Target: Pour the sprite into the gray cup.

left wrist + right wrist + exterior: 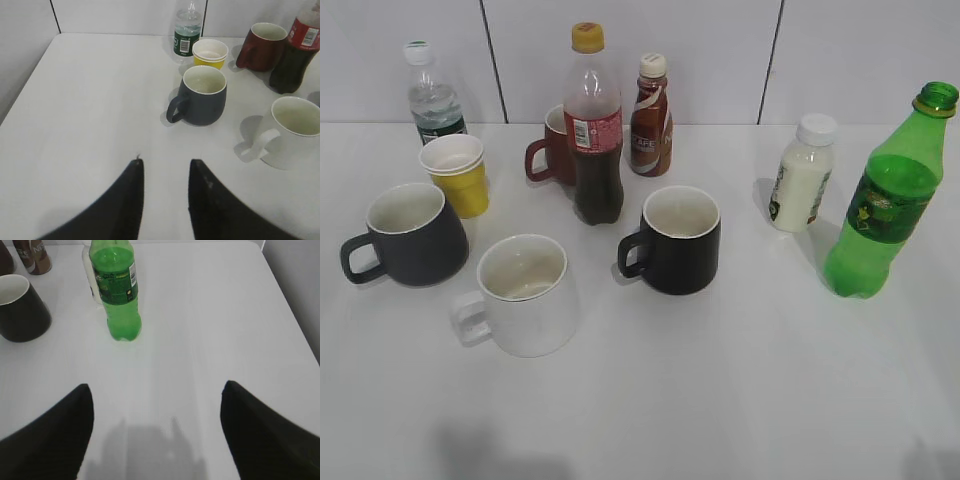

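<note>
The sprite (885,200) is a tall green plastic bottle with a green cap, standing upright at the right of the table. It also shows in the right wrist view (118,290). The gray cup (408,235) is a squat dark mug with a white inside at the left, handle toward the left; it shows in the left wrist view (201,95) too. My left gripper (165,162) is open and empty, well short of the gray cup. My right gripper (157,390) is wide open and empty, short of the sprite. Neither gripper shows in the exterior view.
A cola bottle (593,125), brown coffee bottle (651,115), water bottle (432,95), white milk bottle (802,172), yellow paper cup (457,172), dark red mug (556,148), black mug (677,240) and white mug (523,295) stand on the white table (740,390).
</note>
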Controlling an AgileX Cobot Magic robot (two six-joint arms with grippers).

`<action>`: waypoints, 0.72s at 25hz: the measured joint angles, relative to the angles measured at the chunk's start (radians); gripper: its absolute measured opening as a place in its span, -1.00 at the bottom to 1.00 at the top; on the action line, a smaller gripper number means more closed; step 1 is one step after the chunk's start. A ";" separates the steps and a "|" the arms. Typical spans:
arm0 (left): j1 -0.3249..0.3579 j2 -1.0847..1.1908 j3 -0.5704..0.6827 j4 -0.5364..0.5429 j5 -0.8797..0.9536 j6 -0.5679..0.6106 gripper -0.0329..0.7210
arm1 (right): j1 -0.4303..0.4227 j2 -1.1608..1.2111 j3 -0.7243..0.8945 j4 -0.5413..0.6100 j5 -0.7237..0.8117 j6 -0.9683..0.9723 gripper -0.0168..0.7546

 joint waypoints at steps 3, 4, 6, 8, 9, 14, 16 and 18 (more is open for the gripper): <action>0.000 0.000 0.000 0.000 0.000 0.000 -0.28 | 0.000 0.000 0.000 0.000 0.000 0.000 0.57; 0.000 0.000 0.000 0.000 0.000 0.000 -0.28 | 0.000 0.000 0.000 0.000 0.000 0.000 0.57; 0.000 0.000 0.000 0.000 0.000 0.000 -0.28 | 0.000 0.000 0.000 0.002 0.000 0.000 0.57; 0.000 0.000 0.000 0.000 0.000 0.000 -0.28 | 0.000 0.000 0.000 0.004 0.000 0.000 0.57; 0.000 0.000 0.000 0.000 0.000 0.000 -0.28 | 0.000 0.000 0.000 0.004 0.000 0.000 0.57; 0.000 0.000 0.000 0.000 0.000 0.000 -0.28 | 0.000 0.000 0.000 0.004 0.000 0.000 0.57; 0.000 0.000 0.000 0.000 0.000 0.000 -0.28 | 0.000 0.000 0.000 0.004 0.000 0.000 0.57; 0.000 0.000 0.000 0.000 0.000 0.000 -0.28 | 0.000 0.000 0.000 0.004 0.000 0.000 0.57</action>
